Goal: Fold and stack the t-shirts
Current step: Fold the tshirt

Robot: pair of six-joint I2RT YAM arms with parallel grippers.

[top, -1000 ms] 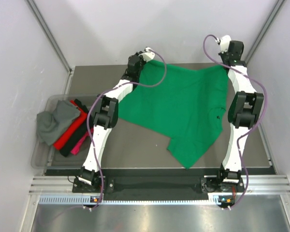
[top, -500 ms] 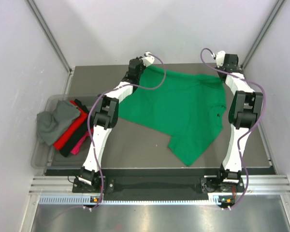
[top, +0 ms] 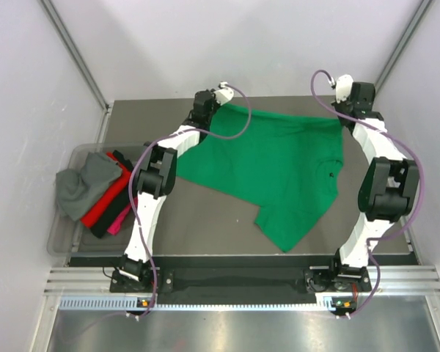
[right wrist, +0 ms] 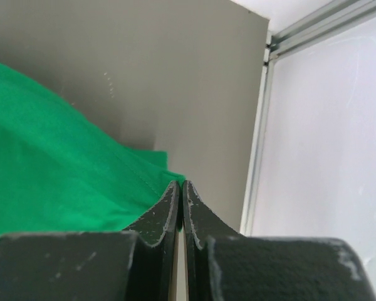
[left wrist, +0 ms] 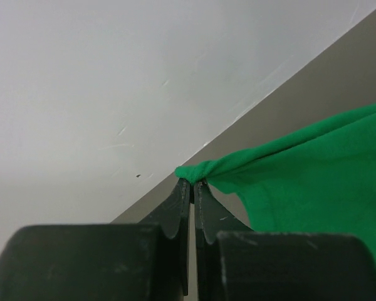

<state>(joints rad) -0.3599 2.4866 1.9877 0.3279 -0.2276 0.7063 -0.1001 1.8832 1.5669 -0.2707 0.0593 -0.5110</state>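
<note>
A bright green t-shirt [top: 271,172] lies spread across the grey table, one sleeve pointing toward the near edge. At the shirt's far left corner, my left gripper [top: 221,106] is shut on the cloth. In the left wrist view the fingertips [left wrist: 192,183] pinch a bunched edge of the green t-shirt [left wrist: 313,175]. My right gripper [top: 345,117] is shut on the far right corner. The right wrist view has its tips [right wrist: 180,184] closed on the hem of the green t-shirt [right wrist: 50,157]. Grey [top: 81,183], red [top: 106,202] and pink [top: 121,218] t-shirts lie piled at the left.
A clear plastic bin [top: 62,238] at the table's left edge holds the piled shirts. White walls close in the back and both sides. A metal rail [right wrist: 257,157] runs along the table's right edge, close to my right gripper.
The left gripper has lowered the shirt's far left corner toward the table, and the right gripper has moved its corner toward the near edge. The right arm's elbow has swung outward to the right.
</note>
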